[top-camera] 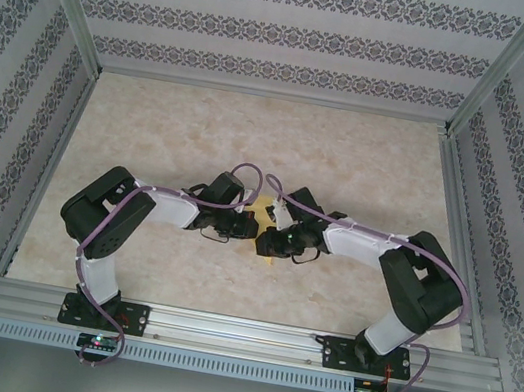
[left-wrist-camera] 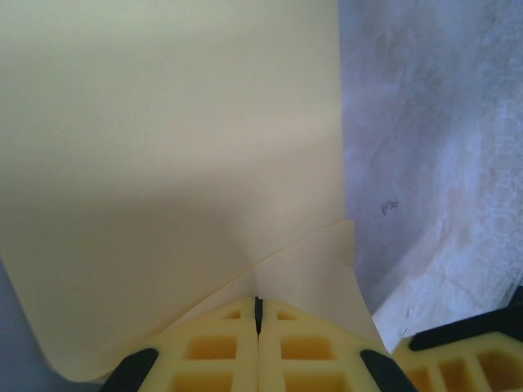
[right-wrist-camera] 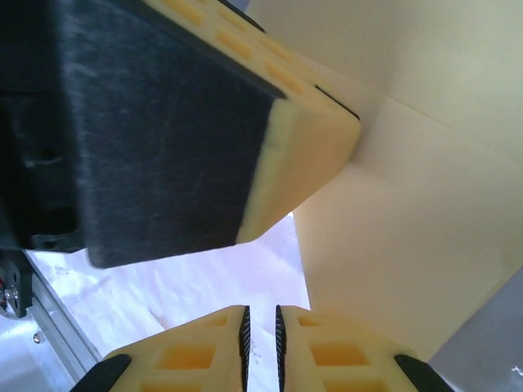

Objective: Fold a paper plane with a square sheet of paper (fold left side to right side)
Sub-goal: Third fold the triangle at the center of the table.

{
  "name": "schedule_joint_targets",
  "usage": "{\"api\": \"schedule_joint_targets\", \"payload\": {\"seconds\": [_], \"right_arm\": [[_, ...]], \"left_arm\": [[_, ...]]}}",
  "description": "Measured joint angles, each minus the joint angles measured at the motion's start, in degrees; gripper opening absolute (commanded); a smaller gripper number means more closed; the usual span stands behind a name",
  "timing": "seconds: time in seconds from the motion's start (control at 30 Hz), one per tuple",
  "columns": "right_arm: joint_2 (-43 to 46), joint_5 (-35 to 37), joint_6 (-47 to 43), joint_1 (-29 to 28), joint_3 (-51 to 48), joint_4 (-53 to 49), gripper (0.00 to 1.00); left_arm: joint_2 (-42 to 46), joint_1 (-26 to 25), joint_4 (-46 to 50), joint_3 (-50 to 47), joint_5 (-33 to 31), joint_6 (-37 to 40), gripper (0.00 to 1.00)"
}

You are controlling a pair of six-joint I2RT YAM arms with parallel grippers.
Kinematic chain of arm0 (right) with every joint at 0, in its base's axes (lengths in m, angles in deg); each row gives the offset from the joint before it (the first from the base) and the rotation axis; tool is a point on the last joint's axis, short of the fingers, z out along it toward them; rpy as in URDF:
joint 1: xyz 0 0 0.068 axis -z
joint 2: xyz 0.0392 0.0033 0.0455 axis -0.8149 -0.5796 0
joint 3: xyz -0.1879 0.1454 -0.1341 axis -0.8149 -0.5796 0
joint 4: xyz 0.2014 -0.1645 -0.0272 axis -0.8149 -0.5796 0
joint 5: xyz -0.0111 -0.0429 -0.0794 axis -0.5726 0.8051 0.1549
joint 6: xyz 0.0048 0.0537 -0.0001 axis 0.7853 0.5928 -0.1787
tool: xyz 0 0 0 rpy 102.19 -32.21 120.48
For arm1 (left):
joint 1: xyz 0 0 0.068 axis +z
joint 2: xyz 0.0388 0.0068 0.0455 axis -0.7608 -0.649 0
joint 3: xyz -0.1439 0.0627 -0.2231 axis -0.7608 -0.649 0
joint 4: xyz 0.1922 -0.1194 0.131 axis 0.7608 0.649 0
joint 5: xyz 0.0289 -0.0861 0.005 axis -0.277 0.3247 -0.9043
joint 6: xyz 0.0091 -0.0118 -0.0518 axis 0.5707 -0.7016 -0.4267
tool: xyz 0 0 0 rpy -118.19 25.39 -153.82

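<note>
Both arms reach in to the middle of the marbled desk (top-camera: 369,164), and the two claws meet tip to tip over the yellow sheet of paper (top-camera: 266,207).

From the left wrist, the left claw (left-wrist-camera: 258,314) is clamped tight, its yellow pads pressed together with no gap, and a corner of the sheet (left-wrist-camera: 163,163) runs straight into that seam. It has the paper pinched. A second layer lies folded across just above the pads, and the sheet rises pale and broad away from the camera, the desk showing along its right edge.

From the right wrist, the right claw (right-wrist-camera: 260,314) is parted by only a thin slit, with nothing between its pads. The sheet (right-wrist-camera: 409,229) stands just to its right, and the left claw's fingertip (right-wrist-camera: 310,155) meets a crease in the paper above.
</note>
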Motion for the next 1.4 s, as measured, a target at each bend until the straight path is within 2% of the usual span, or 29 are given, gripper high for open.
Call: {"api": "schedule_joint_targets", "payload": {"seconds": [0.87, 1.4], "right_arm": [[-2.3, 2.0, -1.6, -1.0, 1.1, -4.2, 0.17], [0.3, 2.0, -1.0, -1.0, -2.9, -3.2, 0.11]], "left_arm": [[0.1, 0.0, 0.2, 0.0, -0.1, 0.6, 0.06], [0.1, 0.0, 1.5, 0.7, -0.3, 1.6, 0.05]]}}
